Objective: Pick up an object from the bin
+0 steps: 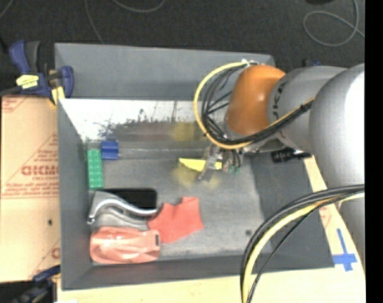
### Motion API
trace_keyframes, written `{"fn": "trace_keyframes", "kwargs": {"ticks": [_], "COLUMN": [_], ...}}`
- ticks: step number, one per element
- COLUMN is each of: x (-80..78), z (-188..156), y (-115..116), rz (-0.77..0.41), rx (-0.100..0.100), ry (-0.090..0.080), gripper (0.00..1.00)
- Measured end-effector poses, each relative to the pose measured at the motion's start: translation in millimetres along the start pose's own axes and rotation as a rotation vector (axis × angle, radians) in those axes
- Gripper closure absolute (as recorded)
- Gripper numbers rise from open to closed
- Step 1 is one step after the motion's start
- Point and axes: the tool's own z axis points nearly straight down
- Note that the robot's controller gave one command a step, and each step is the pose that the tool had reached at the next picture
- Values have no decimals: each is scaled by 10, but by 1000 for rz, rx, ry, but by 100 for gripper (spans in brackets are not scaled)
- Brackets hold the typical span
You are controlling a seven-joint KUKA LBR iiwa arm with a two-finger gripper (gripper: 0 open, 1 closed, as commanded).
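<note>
My gripper (212,167) hangs over the middle of the bin, just under the orange cover on the wrist. A small yellow wedge-shaped piece (191,164) lies right at its left fingertip, near the back wall. The fingertips sit close together beside that piece, and I cannot see whether they are round it. A red cloth-like piece (179,219) lies lower left of the gripper on the bin floor.
Along the left side stand a green brick strip (95,168) with a blue brick (109,149) at its top. Below lie a black flat object (133,198), a silver metal tool (112,212) and a pink crumpled bag (124,245). The arm with its cables crosses the bin's right side.
</note>
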Motion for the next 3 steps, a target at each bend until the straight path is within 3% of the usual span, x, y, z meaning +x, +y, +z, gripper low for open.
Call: {"fn": "trace_keyframes", "kwargs": {"ticks": [2, 3], "x": [7, 27], "z": [-26, -210], "y": [-2, -13], "rz": [-1, -1], "rx": [1, 3], "ry": [1, 11], "gripper": [100, 100]}}
